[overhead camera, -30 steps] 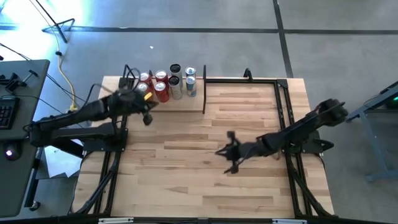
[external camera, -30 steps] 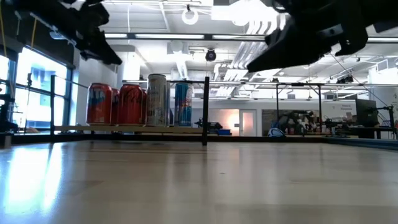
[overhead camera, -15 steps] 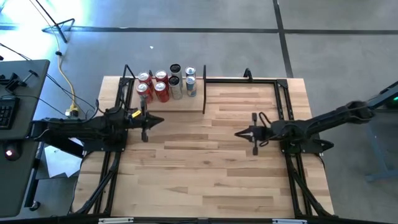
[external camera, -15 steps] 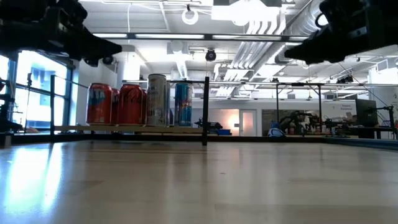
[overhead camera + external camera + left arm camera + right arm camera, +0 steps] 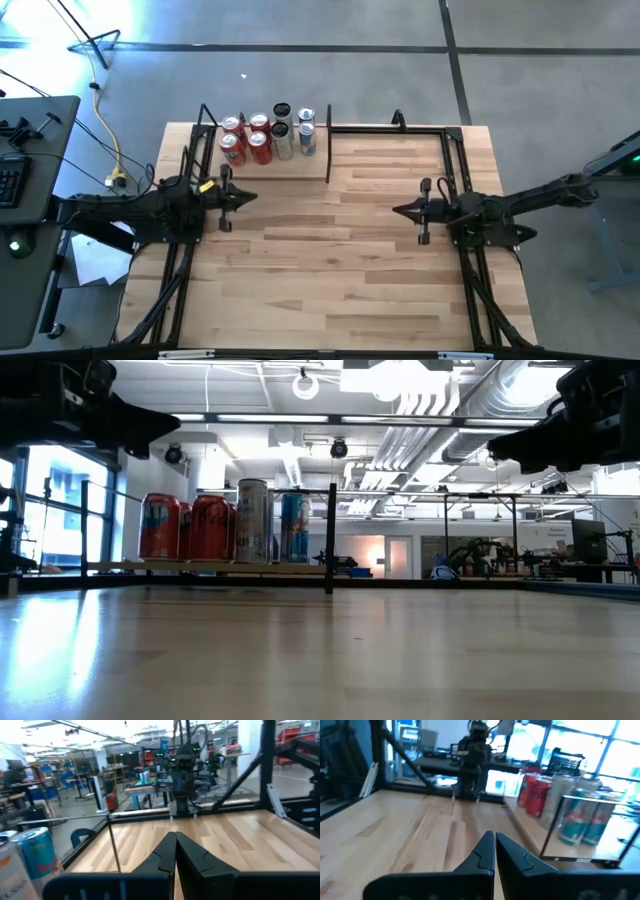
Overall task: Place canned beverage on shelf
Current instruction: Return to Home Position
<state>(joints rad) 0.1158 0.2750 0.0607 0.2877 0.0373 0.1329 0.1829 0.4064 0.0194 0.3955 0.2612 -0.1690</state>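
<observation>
Several canned beverages, red [image 5: 232, 140], silver [image 5: 252, 520] and blue [image 5: 293, 527], stand upright on their bases on the shelf [image 5: 200, 567], a pale wood platform at the table's far left. Its thin upright end panel [image 5: 328, 140] is on its right. My left gripper [image 5: 248, 194] is shut and empty, level above the table near its left edge, just nearer than the shelf, pointing right. My right gripper [image 5: 398, 211] is shut and empty, level near the right edge, pointing left. In the wrist views the shut fingertips [image 5: 175, 845] [image 5: 495, 845] hold nothing.
Bare plank tabletop [image 5: 320, 250] lies between the two grippers and toward the near edge. Black frame rails run along the table's right side [image 5: 455, 170] and left side [image 5: 190, 260]. A desk with a keyboard [image 5: 15, 170] stands beyond the left edge.
My left gripper has drawn back from beside the cans and come toward the near edge, tipping up to level. My right gripper has pulled back from the table's middle toward the right edge. Both stayed shut. The cans have not moved.
</observation>
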